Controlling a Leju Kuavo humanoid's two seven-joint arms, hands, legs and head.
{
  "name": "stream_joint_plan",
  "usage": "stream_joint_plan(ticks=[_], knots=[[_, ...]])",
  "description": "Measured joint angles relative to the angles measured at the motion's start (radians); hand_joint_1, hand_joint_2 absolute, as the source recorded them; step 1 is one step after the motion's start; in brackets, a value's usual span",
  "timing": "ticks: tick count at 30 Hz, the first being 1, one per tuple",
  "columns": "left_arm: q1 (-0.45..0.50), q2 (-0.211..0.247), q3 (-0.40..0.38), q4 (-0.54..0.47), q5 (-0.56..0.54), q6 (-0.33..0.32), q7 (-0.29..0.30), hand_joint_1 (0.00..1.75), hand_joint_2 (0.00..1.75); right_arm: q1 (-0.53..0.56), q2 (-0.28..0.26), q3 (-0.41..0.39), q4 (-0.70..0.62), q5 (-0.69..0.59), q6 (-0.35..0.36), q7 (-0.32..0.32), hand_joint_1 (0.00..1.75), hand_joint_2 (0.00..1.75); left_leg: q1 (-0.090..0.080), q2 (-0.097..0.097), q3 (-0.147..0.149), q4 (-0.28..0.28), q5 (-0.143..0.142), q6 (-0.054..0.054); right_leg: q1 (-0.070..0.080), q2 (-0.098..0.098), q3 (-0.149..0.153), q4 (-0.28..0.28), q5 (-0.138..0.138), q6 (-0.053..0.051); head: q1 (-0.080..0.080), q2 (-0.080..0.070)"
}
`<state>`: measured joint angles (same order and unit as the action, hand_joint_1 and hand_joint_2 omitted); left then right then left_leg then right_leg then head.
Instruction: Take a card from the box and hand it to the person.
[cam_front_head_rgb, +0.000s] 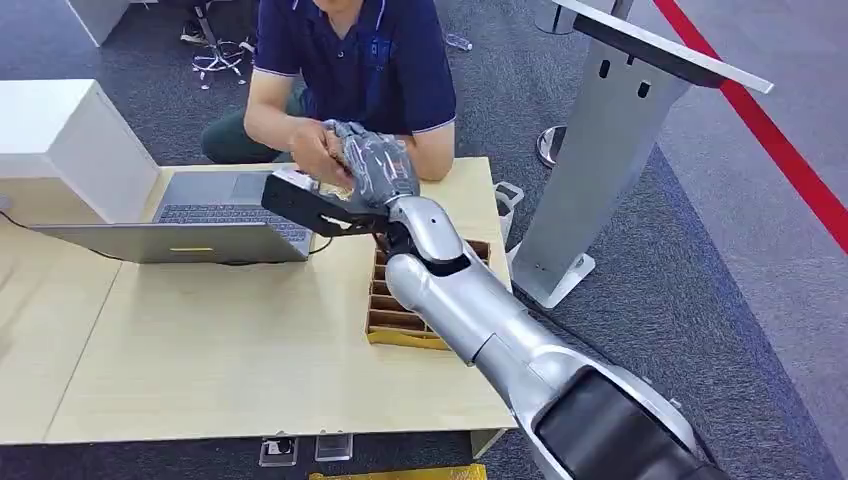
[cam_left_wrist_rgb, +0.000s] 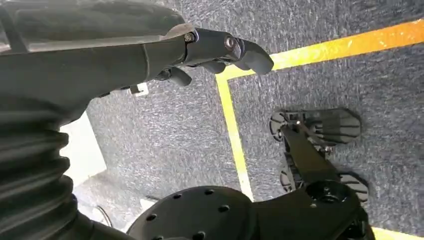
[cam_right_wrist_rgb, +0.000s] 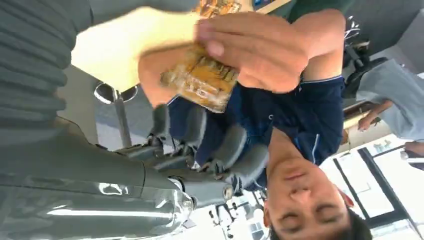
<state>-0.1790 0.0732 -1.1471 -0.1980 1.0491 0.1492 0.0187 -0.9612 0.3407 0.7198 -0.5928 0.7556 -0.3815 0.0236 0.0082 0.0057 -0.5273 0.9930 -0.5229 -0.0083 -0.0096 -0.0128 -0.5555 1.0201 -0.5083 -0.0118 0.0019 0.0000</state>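
While the table (cam_front_head_rgb: 230, 350) spreads pale and broad under the head view, a person (cam_front_head_rgb: 350, 60) in a dark blue shirt sits at its far edge, and a grey stand (cam_front_head_rgb: 610, 150) rises off the table's right side; a laptop (cam_front_head_rgb: 200, 225) lies open on the far left part, and the box (cam_front_head_rgb: 385, 300), brown with slotted rows, sits by the right edge, partly hidden by the right arm; the right hand (cam_front_head_rgb: 375, 165) is raised over the far edge, meeting the person's hand (cam_front_head_rgb: 318, 152); in the right wrist view that hand pinches the yellow card (cam_right_wrist_rgb: 200, 80), and the robot's fingers (cam_right_wrist_rgb: 235, 145) lie spread just beside it, apart from the card; the left hand (cam_left_wrist_rgb: 215, 50) hangs over carpet, fingers curled in on nothing.
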Motion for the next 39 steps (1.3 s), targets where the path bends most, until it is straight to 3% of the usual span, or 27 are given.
stream_joint_plan(ticks=[8,14,17,18,27,39], knots=[[0.013,0.0,0.0,0.0,0.02,0.005,-0.012,0.0,1.75,0.034,-0.035,-0.049,-0.029,-0.184,0.032,-0.114,0.0,1.75,0.0,0.0,0.001,0.0,0.0,0.0,0.0,0.0,0.0,-0.001,0.0,0.0,0.0,0.0],[0.039,0.004,0.0,0.0,0.053,-0.002,-0.045,0.0,1.75,0.213,-0.145,-0.156,-0.17,-0.574,0.224,-0.25,0.0,1.75,0.0,0.0,0.001,0.0,0.0,0.0,0.0,0.0,0.001,-0.002,0.0,0.0,0.001,0.0],[0.052,0.009,0.0,0.0,0.075,-0.006,-0.048,0.0,1.75,0.326,-0.212,-0.222,-0.253,-0.724,0.288,-0.313,0.0,1.75,0.0,0.0,0.001,0.0,-0.001,0.001,0.0,0.0,0.001,-0.003,0.0,0.0,0.0,0.0],[0.056,0.011,0.001,0.0,0.085,-0.007,-0.048,0.0,0.0,0.367,-0.233,-0.242,-0.28,-0.757,0.305,-0.329,0.0,1.75,0.0,-0.001,0.001,0.0,-0.001,0.001,0.0,0.0,0.001,-0.003,0.0,0.0,0.001,0.0],[0.069,0.018,0.068,0.0,0.249,-0.069,-0.059,0.0,0.0,0.682,-0.357,-0.386,-0.443,-0.883,0.415,-0.482,0.0,1.75,0.0,0.0,0.001,0.0,-0.003,0.001,0.0,0.0,0.001,-0.003,-0.001,0.001,0.0,0.0],[0.07,0.027,0.161,0.0,0.293,-0.103,-0.15,0.0,0.0,0.822,-0.405,-0.47,-0.564,-0.838,0.479,-0.513,0.0,1.75,0.0,0.0,0.001,0.0,-0.002,0.001,0.0,0.0,0.001,-0.003,-0.001,0.001,0.0,0.0]])
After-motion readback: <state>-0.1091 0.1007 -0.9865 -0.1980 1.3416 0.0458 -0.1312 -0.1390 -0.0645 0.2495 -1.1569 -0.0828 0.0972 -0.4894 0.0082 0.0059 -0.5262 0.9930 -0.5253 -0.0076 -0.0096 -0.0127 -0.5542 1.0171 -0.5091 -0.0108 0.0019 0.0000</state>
